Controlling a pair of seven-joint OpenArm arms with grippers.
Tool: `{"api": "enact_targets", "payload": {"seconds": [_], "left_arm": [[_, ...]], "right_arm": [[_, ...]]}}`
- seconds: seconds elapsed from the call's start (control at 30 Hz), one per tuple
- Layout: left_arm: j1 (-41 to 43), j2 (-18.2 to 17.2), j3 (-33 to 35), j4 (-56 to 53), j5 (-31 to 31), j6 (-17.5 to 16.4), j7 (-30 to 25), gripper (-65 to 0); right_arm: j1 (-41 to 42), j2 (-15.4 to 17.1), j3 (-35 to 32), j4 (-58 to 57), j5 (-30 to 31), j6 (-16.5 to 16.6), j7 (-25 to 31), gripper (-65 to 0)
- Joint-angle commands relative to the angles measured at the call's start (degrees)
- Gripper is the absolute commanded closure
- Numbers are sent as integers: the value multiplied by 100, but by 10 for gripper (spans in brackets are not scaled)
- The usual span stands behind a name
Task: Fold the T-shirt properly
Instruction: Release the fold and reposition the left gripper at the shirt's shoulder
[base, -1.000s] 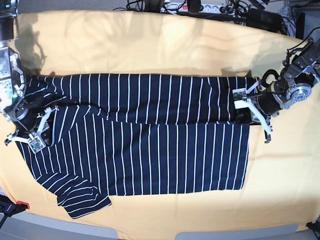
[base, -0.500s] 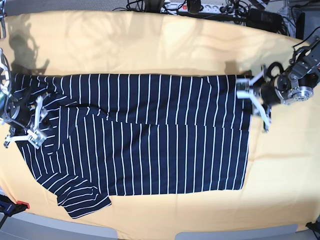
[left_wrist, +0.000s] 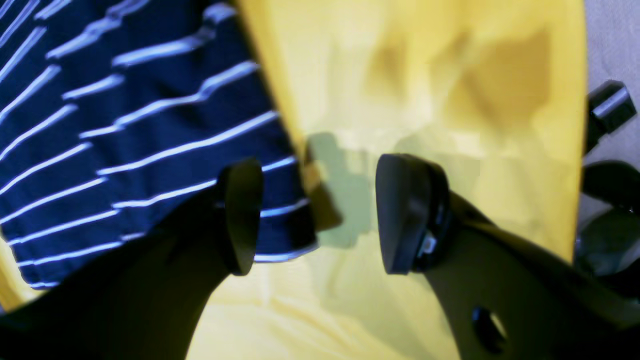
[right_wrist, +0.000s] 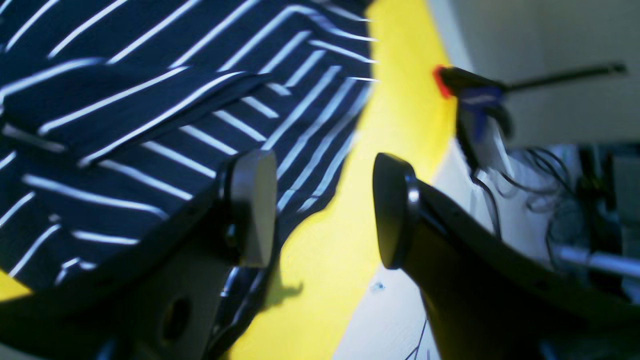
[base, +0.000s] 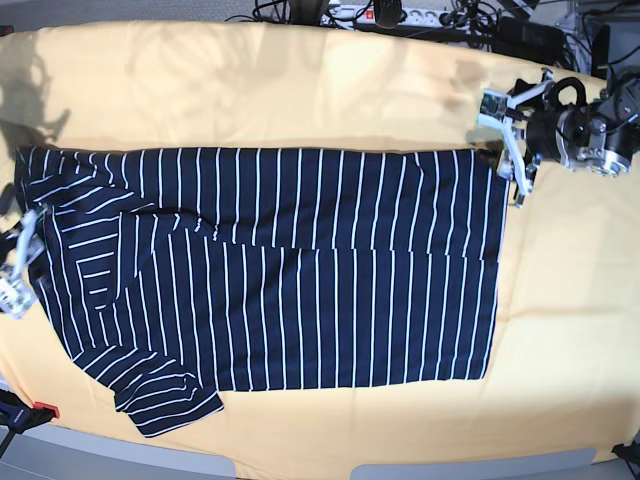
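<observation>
In the left wrist view, the left gripper has its fingers wide apart and nothing is between them. Under it is the corner of the T-shirt, lying on the yellow cloth; one finger is over the fabric, the other over the bare cloth.

In the right wrist view, the right gripper is also wide and empty. The T-shirt lies below and to one side, with a small flap folded over on top, and its edge runs just under the gap between the fingers. Beyond the cloth I see a clamp with a red tip and some cables.

In the base view, the T-shirt lies flat on the counter, with its far long side folded over the middle. One sleeve sticks out at the near side. The left gripper is just beside the far corner of the hem, and the right gripper is at the collar end, partly out of view.

I judge that one lengthwise fold is laid and both grippers are free. The next move probably calls for taking the near long edge at both ends, with the sleeve, and folding it over
</observation>
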Motion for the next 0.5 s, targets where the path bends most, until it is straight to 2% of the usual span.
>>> {"api": "enact_targets", "payload": {"seconds": [0.0, 0.17, 0.3, 0.47], "left_arm": [[-11, -74, -68, -28, 162, 81, -42, -367], [50, 157, -68, -584, 621, 127, -501, -367], [28, 420, -68, -949, 901, 516, -538, -367], [-131, 581, -68, -1180, 977, 485, -562, -367]], "right_arm": [[90, 140, 238, 74, 149, -37, 13, -331], [0, 140, 741, 63, 566, -39, -216, -331], [-254, 140, 807, 63, 581, -22, -236, -331], [-507, 140, 809, 63, 540, -24, -236, -331]]}}
